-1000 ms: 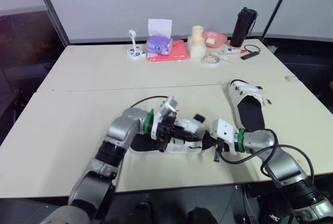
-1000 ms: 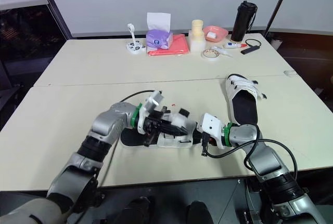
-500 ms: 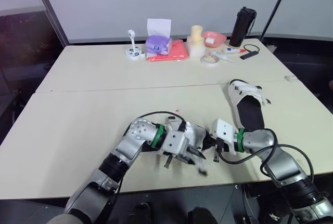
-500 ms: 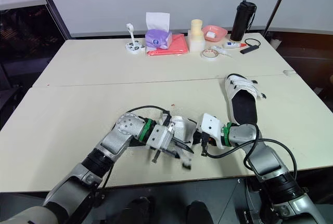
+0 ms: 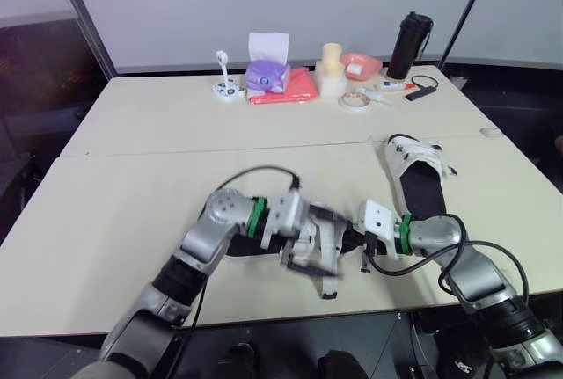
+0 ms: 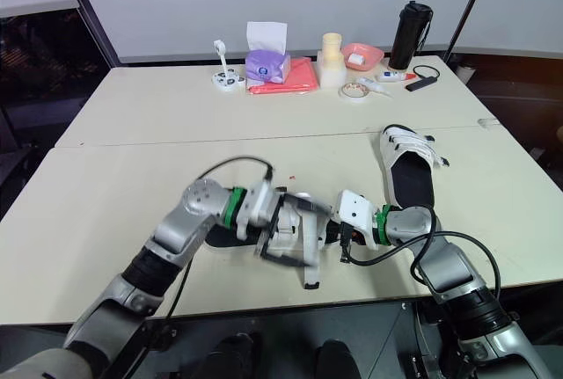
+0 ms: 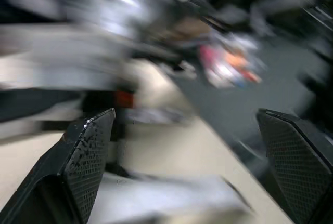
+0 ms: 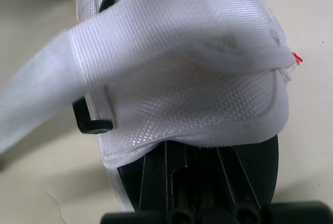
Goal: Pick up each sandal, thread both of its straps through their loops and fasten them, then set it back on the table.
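— How do the left gripper [image 7: 185, 112]'s jaws stand?
— Released, spread wide, just above the sandal [image 8: 197, 94]'s white straps
— And the right gripper [image 5: 354, 240]?
— Clenched on that sandal's black sole end; the sandal lies on the table [image 5: 132, 203] between both jaws

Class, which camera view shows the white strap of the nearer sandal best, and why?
The right wrist view: the strap lies close before the camera, its weave and black loop plain. The eye views show the sandal from above, its strap largely in plain sight between the left hand's open fingers. In the left wrist view I cannot make it out.
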Motion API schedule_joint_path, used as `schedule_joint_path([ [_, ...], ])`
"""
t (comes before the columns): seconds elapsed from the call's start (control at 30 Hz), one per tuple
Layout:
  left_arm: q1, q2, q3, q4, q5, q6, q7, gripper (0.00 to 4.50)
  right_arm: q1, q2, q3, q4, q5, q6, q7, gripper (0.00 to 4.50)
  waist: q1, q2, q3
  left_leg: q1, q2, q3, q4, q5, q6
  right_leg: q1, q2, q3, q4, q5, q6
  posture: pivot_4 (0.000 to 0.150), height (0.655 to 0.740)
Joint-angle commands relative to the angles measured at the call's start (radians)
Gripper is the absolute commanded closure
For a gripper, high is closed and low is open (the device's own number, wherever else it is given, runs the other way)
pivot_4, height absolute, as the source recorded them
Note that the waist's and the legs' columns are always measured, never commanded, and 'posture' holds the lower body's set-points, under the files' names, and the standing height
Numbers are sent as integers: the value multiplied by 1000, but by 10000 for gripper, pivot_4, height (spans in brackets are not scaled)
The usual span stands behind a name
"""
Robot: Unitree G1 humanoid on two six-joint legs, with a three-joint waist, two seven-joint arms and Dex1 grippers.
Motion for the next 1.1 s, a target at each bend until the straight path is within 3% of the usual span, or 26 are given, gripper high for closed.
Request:
schedule_joint_path([
  [0.03,-57,0,100,-31,-68,95,89,407,19,-6,40,27,-29,12,20,45000,-3,0,0,0,0,0,0,0,0,0,0,0,0,0,0,1500,7400],
  [0.27,-148,63,280,-52,-216,372,235,407,18,-6,44,26,-30,10,25,45000,-4,0,0,0,0,0,-1,0,0,-1,0,0,0,0,0,1500,7400],
  [0.4,28,230,314,-231,-403,691,187,407,30,-14,40,6,-24,19,25,45000,-13,3,-1,1,0,2,-3,0,0,-1,0,2,0,-1,1,1500,7400],
  [0.6,308,359,348,-467,-599,939,230,407,53,-26,35,-29,-18,36,29,45000,0,1,0,2,3,2,-3,-1,0,-1,-1,3,0,-1,0,1500,7400],
  [0.7,399,352,341,-547,-640,967,288,407,63,-29,34,-47,-15,48,30,45000,6,1,-1,3,3,2,-3,-1,0,1,-1,3,-1,-2,-3,1500,7400],
  [0.87,463,249,284,-604,-650,993,455,407,88,-38,30,-98,-7,81,29,45000,10,1,-1,3,4,2,-3,-1,0,1,-1,3,-2,-3,-4,1500,7400],
  [1.1,500,152,91,-570,-484,874,543,407,110,-52,18,-179,6,135,29,45000,13,1,-1,2,4,4,-4,-2,1,0,-1,3,-3,-3,-5,1500,7400],
])
